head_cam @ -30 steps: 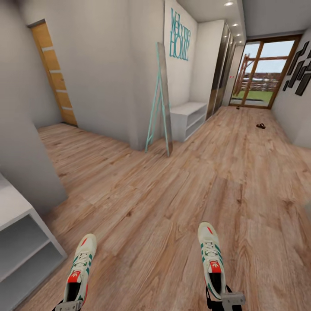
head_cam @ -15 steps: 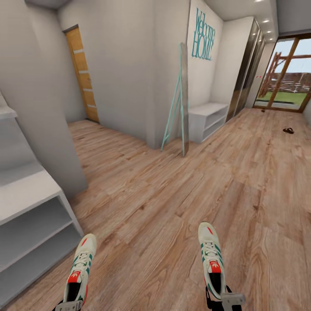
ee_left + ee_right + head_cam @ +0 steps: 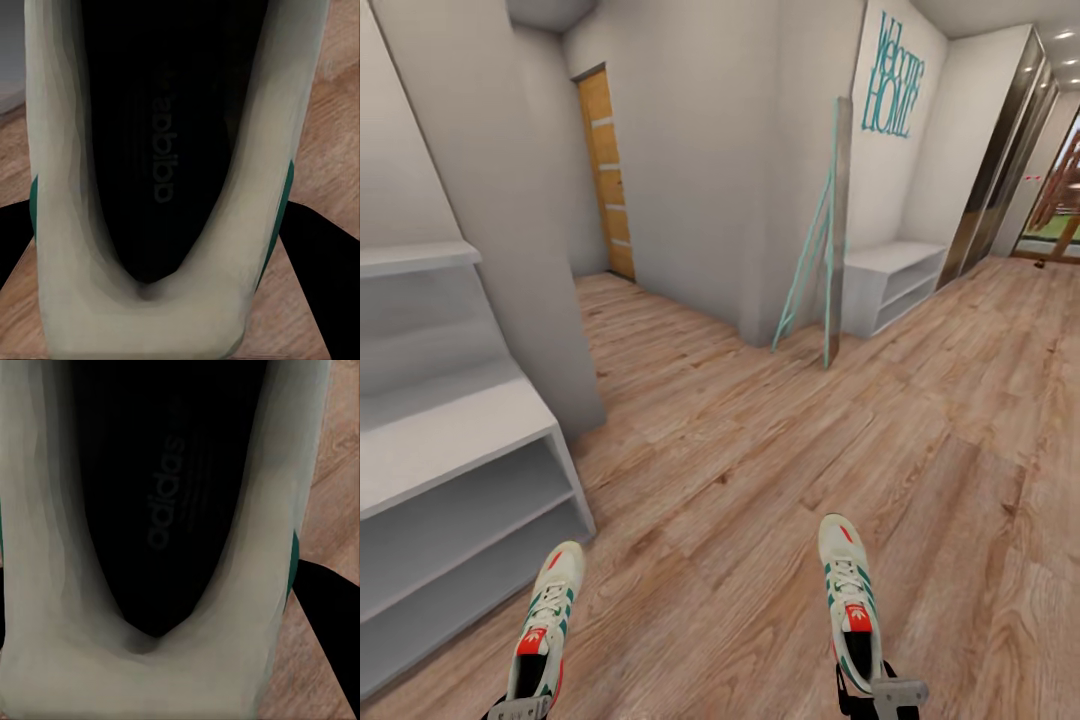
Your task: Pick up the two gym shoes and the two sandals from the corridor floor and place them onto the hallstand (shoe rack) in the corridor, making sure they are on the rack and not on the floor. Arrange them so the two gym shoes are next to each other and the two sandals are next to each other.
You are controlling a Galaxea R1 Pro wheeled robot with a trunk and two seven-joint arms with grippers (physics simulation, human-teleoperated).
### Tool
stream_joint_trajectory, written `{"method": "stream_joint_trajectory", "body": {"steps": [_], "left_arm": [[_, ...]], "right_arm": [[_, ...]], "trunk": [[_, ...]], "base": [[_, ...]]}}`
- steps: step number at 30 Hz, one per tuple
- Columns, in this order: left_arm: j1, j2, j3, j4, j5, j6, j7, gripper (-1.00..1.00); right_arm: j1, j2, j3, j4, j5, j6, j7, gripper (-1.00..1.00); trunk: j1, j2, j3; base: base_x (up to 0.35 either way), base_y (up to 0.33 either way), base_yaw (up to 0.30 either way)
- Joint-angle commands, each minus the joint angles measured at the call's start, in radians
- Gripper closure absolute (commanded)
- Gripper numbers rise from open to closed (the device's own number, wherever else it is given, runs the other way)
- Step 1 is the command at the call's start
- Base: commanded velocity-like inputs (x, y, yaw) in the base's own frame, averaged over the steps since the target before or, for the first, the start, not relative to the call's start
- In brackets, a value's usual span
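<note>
One gym shoe [image 3: 546, 625] in left gripper [image 3: 518, 708], other gym shoe [image 3: 850, 600] in right gripper [image 3: 880, 692], both right of the hallstand [image 3: 450, 470].

Each gripper, left [image 3: 518, 708] and right [image 3: 885, 692], shows a pale grey metal bracket with small dark screw holes over black parts, and the black fingers [image 3: 319, 262] look flat, matte and unmarked up close.

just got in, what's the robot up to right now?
It's carrying one gym shoe per gripper: left shoe in the left gripper, right shoe in the right gripper, both held above the wood floor. The white hallstand stands close on its left with its shelves bare.
</note>
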Motion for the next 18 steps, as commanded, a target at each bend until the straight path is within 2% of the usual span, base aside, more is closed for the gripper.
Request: {"method": "stream_joint_trajectory", "body": {"steps": [1,18], "left_arm": [[-0.001,0.0,0.009,0.001,-0.002,-0.002,-0.008,1.0],[-0.001,0.0,0.009,0.001,-0.002,-0.002,-0.008,1.0]], "right_arm": [[0.0,0.0,0.005,0.0,0.007,0.0,-0.011,1.0],[0.0,0.0,0.005,0.0,0.007,0.0,-0.011,1.0]], "trunk": [[0.0,0.0,-0.001],[0.0,0.0,-0.001]], "base": [[0.0,0.0,0.278],[0.0,0.0,0.278]]}}
